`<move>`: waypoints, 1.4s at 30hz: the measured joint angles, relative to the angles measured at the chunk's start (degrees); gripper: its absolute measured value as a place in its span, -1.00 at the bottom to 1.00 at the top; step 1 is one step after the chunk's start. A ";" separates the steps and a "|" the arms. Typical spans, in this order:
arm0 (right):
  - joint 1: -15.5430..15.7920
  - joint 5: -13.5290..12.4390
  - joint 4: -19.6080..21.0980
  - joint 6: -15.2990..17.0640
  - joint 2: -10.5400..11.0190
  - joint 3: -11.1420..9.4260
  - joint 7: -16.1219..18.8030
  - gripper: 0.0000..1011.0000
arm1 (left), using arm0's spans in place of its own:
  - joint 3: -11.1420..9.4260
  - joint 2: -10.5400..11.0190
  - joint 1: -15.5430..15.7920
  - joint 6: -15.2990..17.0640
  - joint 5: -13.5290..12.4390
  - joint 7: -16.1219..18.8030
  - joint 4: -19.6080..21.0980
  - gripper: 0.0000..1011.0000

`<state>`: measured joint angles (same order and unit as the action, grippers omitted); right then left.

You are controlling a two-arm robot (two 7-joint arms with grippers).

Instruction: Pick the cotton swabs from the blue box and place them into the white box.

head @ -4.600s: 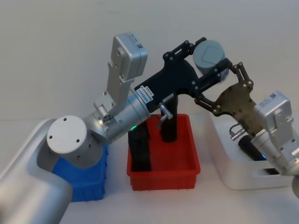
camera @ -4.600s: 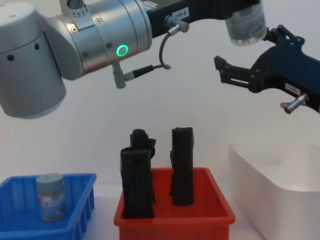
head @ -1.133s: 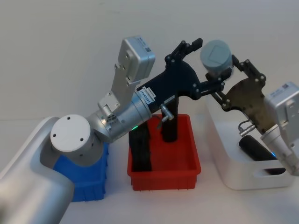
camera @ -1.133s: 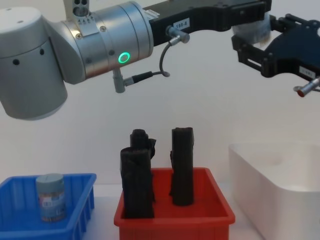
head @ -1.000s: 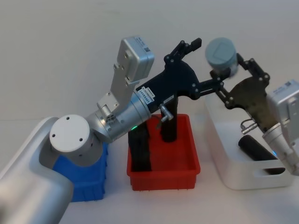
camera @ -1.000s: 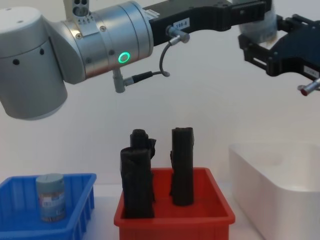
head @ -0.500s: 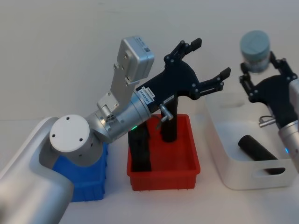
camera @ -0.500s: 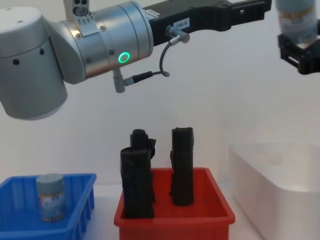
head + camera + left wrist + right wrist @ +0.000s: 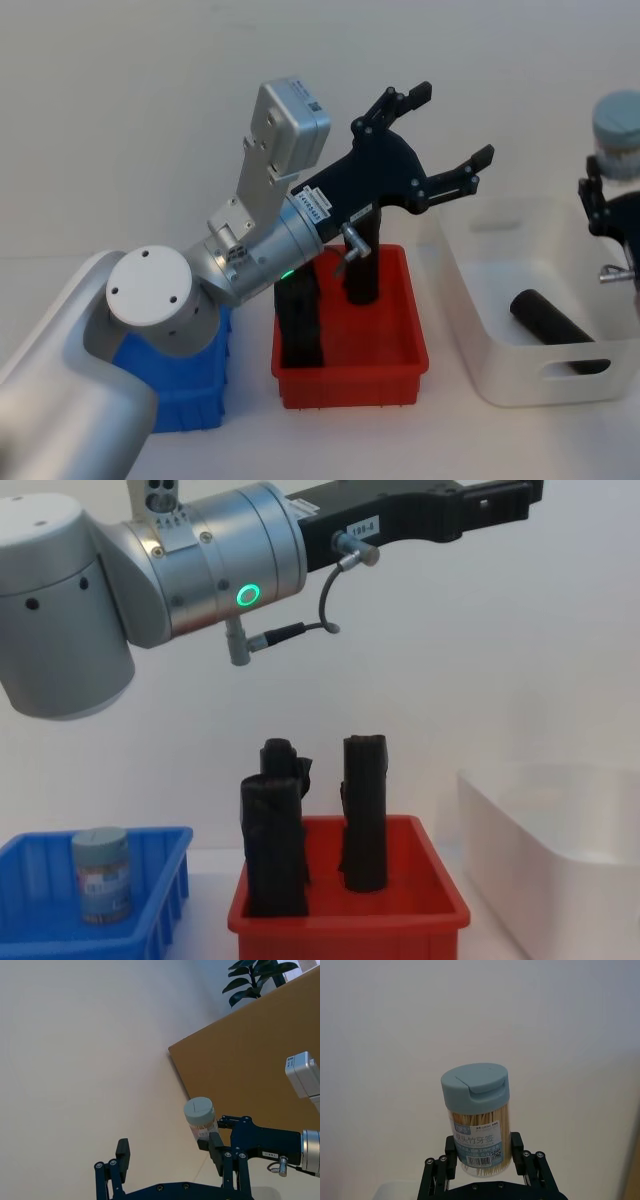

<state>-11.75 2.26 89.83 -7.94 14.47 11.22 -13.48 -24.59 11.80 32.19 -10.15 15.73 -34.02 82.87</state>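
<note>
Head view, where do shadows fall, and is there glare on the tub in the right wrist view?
Head view: soft light, with a faint shadow inside the white box beside the black roll. Right wrist view: no glare on the toothpicks in the right gripper; lid and label evenly lit. Chest view: a green ring light glows on the left arm.

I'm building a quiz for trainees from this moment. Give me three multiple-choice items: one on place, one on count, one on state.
1. Where is the held clear plastic tub with the grey-blue lid?
A. in the right pincer
B. in the red plastic bin
C. on the table

2. How many black rolls stand in the red plastic bin?
A. one
B. three
C. four

3. The left pincer is:
A. shut on a tub
B. open
C. shut on a roll

Key: A, its fingers clamp the tub; B, the chest view shows three upright; B, its fingers are spread with nothing between.
</note>
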 joint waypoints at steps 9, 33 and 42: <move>1.65 -1.08 -0.24 5.50 0.04 -0.46 -0.65 0.26 | 0.00 0.00 0.00 0.00 0.00 0.00 0.00 0.99; -0.55 6.64 -2.62 13.02 0.76 0.85 17.89 0.50 | 0.00 0.00 0.00 0.00 0.00 0.00 0.00 0.99; -3.08 11.14 -4.36 13.64 0.86 1.68 26.78 0.94 | 0.00 0.00 0.00 0.00 0.00 0.00 0.00 0.99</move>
<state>-14.83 13.40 85.47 5.70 15.33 12.91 13.31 -24.59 11.80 32.19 -10.15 15.73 -34.03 82.87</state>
